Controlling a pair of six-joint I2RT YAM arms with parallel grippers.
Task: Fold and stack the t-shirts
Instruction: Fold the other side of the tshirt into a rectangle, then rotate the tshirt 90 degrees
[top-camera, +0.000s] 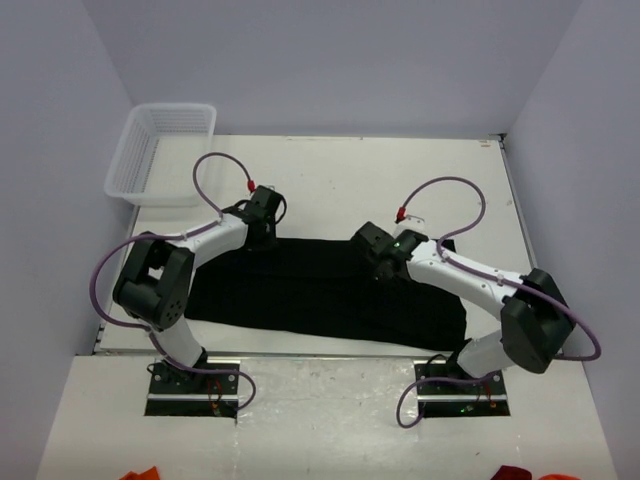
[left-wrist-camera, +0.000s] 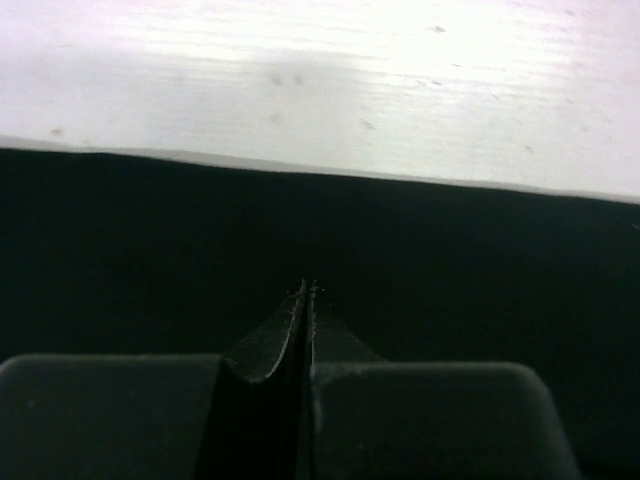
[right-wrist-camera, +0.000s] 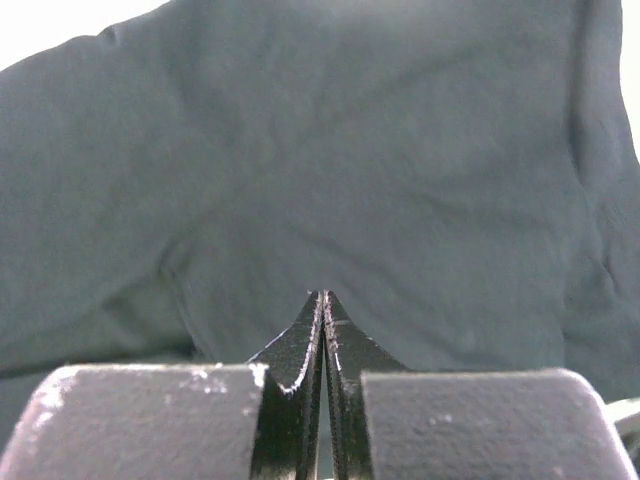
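1. One black t-shirt (top-camera: 320, 295) is all I can find. It lies as a wide band across the near half of the surface (top-camera: 340, 180), stopping well short of both the left edge and the right edge.
2. Progress, as I judge it: early. The cloth may be folded once along its length, though I cannot be sure. I see no compact fold and no stack anywhere.
3. What is left: the remaining folds on this shirt, then stacking. The white basket (top-camera: 130, 170) at the far left corner looks empty from above.
4. My left arm is doubled back at the elbow, its forearm reaching to the shirt's far left corner. The left claw (top-camera: 262, 238) is clenched, tips together just above the cloth near its far hem.
5. My right arm stretches diagonally inward from its base to the shirt's far edge, right of the middle. The right claw (top-camera: 378, 262) is clenched too, tips low over wrinkled cloth. I cannot tell whether either claw has pinched any fabric.
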